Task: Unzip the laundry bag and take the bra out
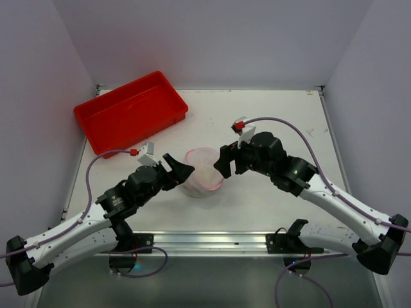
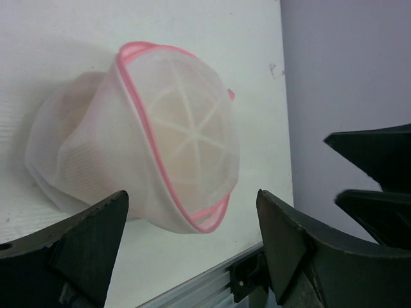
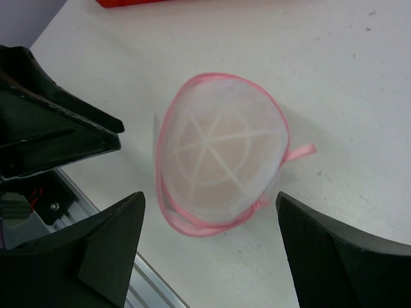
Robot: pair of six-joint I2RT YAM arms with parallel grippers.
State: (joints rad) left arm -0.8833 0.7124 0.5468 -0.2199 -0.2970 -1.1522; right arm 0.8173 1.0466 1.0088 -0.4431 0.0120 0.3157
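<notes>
Nearest the arm bases, the left tool (image 1: 180,167) holds its black fingers spread wide with nothing between them, just beside the left side of the small round white see-through mesh laundry bag with a pink zipper rim (image 1: 203,173). The right tool (image 1: 223,163) faces it from the opposite side, its fingers likewise apart and empty. The laundry bag rests on the white table (image 1: 270,122) between the two tools. Through the mesh the soft beige-peach padded bra (image 3: 212,167) shows inside. A thin pink tab (image 3: 302,151) pokes from the rim. Farther back on the left lies a rectangular red plastic tray (image 1: 131,110), well apart.
</notes>
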